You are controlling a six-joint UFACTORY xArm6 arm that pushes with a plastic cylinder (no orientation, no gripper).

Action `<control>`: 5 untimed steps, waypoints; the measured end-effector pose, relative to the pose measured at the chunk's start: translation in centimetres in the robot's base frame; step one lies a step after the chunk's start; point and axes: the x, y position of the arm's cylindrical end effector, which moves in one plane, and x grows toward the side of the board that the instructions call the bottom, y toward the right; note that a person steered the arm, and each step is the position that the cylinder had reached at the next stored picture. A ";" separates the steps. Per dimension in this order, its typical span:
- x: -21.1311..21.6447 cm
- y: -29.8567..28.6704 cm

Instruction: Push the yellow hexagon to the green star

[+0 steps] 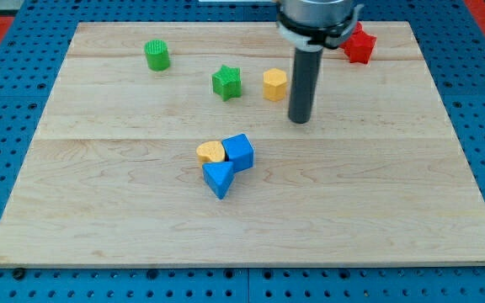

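Note:
The yellow hexagon [274, 84] stands on the wooden board in the upper middle of the view. The green star [226, 82] stands just to its left, with a small gap between them. My tip [300, 119] rests on the board just right of and a little below the yellow hexagon, close to it but apart from it. The rod rises from there to the top of the view.
A green cylinder [157, 55] is at upper left. A red star [359, 45] is at upper right, partly behind the arm. In the middle, a yellow heart-like block [211, 152], a blue cube [239, 151] and a blue triangle [218, 179] cluster together.

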 end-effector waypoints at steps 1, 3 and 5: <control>-2.8 0.5; -3.9 -1.8; -4.0 -4.5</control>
